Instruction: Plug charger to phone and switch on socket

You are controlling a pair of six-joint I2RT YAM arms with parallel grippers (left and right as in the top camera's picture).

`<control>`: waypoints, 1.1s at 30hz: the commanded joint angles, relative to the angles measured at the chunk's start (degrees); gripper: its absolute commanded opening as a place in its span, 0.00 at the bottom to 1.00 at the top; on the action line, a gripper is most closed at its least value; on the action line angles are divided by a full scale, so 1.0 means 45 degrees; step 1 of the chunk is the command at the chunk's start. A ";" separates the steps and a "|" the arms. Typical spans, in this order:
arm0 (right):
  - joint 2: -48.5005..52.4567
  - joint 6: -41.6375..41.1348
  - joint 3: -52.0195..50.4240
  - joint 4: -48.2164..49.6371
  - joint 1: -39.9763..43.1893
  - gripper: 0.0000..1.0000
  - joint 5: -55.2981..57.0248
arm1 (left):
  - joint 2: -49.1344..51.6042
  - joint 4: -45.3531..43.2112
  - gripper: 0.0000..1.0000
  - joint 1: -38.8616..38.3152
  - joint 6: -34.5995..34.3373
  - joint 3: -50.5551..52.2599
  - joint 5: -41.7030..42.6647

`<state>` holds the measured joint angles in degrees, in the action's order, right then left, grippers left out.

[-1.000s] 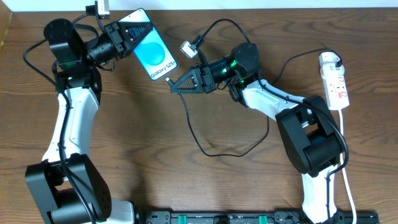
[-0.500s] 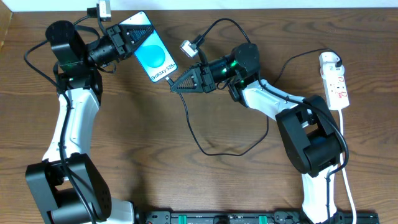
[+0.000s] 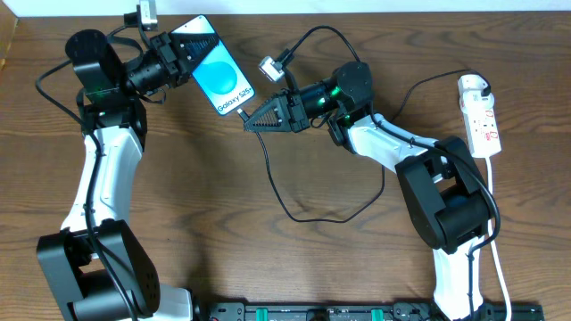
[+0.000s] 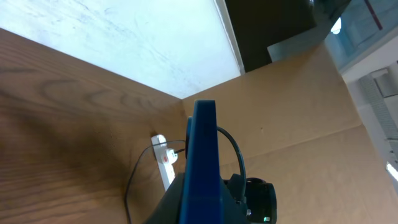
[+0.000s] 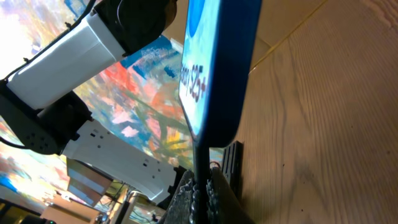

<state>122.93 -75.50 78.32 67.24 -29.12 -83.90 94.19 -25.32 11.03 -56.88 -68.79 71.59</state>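
Right wrist view, nearest: right gripper (image 5: 200, 190) pinched tight on the charger's plug tip (image 5: 200, 163), stem aimed straight at the phone (image 5: 219, 68). Tip meets the phone's bottom edge; seated or only touching, cannot tell.

Phone held up off the table (image 3: 196, 223), tilted, screen lit. At the phone's top end, left gripper (image 3: 186, 53) is clamped on it, bracing.

Below the phone, slack cable (image 3: 299, 214) loops on the table.

Far right of the phone, well apart: socket (image 3: 482, 120), untouched; switch state unreadable.

Step in hand, by my reading: mating plug to port. Next move calls for a short straight push along the phone's long axis while the left gripper holds firm. After that, the right gripper lets go and travels to the socket switch.
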 commanded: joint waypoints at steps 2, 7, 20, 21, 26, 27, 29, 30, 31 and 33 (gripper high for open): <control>-0.0010 -0.0068 0.0092 0.0068 -0.0053 0.01 0.0219 | -0.0131 -0.0107 0.07 0.0005 -0.0185 0.0015 -0.0058; -0.0010 -0.0063 0.0092 0.0073 -0.0049 0.01 0.0219 | -0.0131 -0.0107 0.08 0.0005 0.0393 0.0015 -0.0058; -0.0010 -0.0068 0.0092 0.0068 -0.0049 0.01 0.0277 | -0.0131 -0.0112 0.07 0.0005 0.0495 0.0015 0.0321; -0.0010 -0.0068 0.0092 0.0068 -0.0049 0.01 0.0282 | -0.0131 -0.0112 0.08 0.0005 0.0491 0.0015 0.0321; -0.0010 -0.0068 0.0092 0.0068 -0.0049 0.01 0.0340 | -0.0131 -0.0112 0.07 -0.0117 0.0491 0.0015 0.0534; -0.0010 -0.0068 0.0092 0.0068 -0.0049 0.01 0.0340 | -0.0131 -0.0112 0.07 -0.0131 0.0491 0.0015 0.0534; -0.0010 -0.0068 0.0092 0.0068 -0.0049 0.01 0.0335 | -0.0131 -0.0112 0.07 -0.0126 0.0491 0.0015 0.0559; -0.0010 -0.0068 0.0092 0.0068 -0.0049 0.01 0.0330 | -0.0131 -0.0112 0.07 -0.0126 0.0491 0.0015 0.0563; -0.0010 -0.0068 0.0092 0.0068 -0.0049 0.01 0.0330 | -0.0131 -0.0112 0.07 -0.0126 0.0495 0.0015 0.0563; -0.0010 -0.0073 0.0092 0.0068 -0.0049 0.01 0.0330 | -0.0131 -0.0112 0.07 -0.0126 0.0510 0.0015 0.0563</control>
<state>122.93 -75.50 78.32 67.24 -29.12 -83.70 94.19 -25.34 10.70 -55.44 -68.79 72.29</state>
